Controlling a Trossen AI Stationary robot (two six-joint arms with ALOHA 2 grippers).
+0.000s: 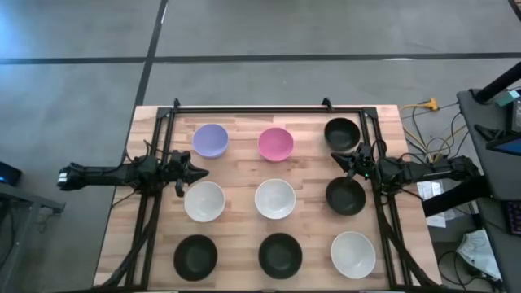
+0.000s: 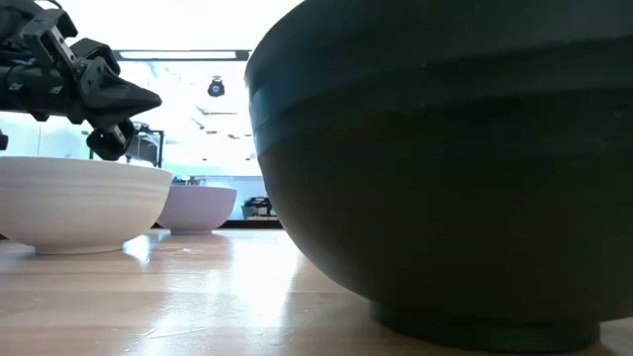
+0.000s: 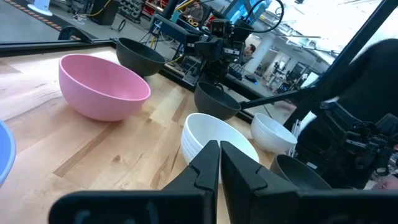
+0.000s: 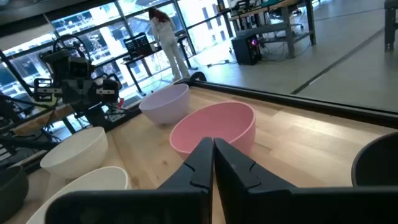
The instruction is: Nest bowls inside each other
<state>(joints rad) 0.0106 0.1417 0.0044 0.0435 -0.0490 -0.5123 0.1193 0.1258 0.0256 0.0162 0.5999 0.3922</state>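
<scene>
Nine bowls (image 1: 275,198) stand on the table (image 1: 244,167) in three rows of three, all apart from each other. The left gripper (image 1: 198,172) is at the frame's left, between the upper and middle rows; the right gripper (image 1: 349,167) is opposite, at the right.

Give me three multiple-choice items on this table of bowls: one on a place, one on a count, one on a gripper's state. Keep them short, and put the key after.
1. Where is the pink bowl?
A. back row, middle
B. front row, left
C. middle row, right

2. How many white bowls are on the table?
A. one
B. three
C. five

3. How are the left gripper's fingers?
A. shut, holding nothing
B. shut on a bowl
C. spread wide

Key: 1 A, it sits between the lavender bowl and a black bowl. 2 B, the high view shows three. 3 A, the left wrist view shows them pressed together.
</scene>
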